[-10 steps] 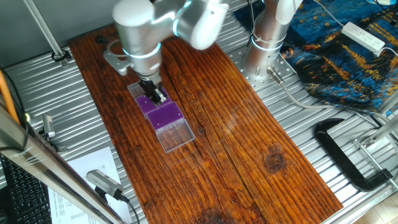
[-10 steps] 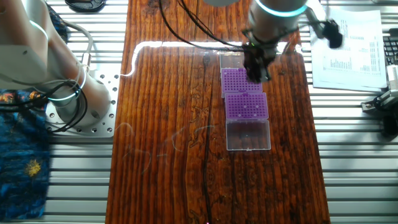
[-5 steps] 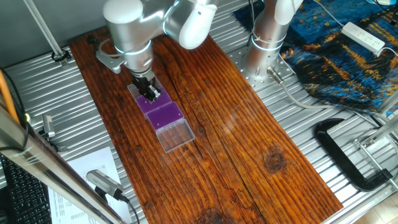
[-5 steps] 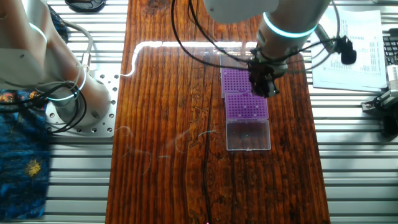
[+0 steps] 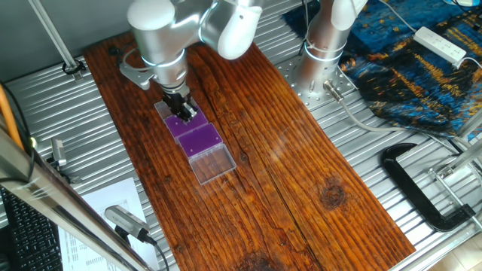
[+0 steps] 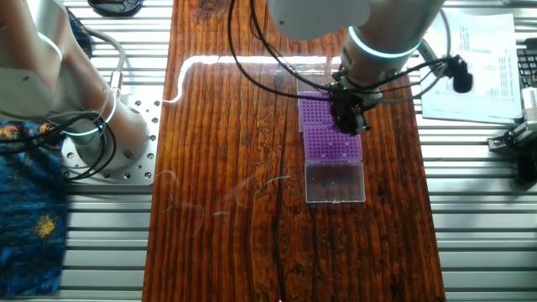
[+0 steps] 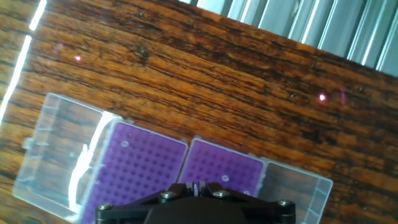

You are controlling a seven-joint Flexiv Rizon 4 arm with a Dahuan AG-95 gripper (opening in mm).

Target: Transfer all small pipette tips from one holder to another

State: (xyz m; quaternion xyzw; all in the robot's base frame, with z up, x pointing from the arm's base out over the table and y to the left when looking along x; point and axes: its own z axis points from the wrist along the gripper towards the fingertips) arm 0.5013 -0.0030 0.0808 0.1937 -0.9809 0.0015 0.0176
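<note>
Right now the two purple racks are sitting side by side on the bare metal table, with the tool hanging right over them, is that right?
Not quite. The two purple racks sit side by side on the brown wooden board, not on bare metal; the ribbed metal table only borders the board. Both fixed views show this. The tool does hang right over the racks.

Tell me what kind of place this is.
Most likely a robotics lab bench set up for lab-handling trials. A robot arm is bolted to a ribbed metal table, working over two purple pipette-tip racks on a wooden board, with a clamp beside it.
</note>
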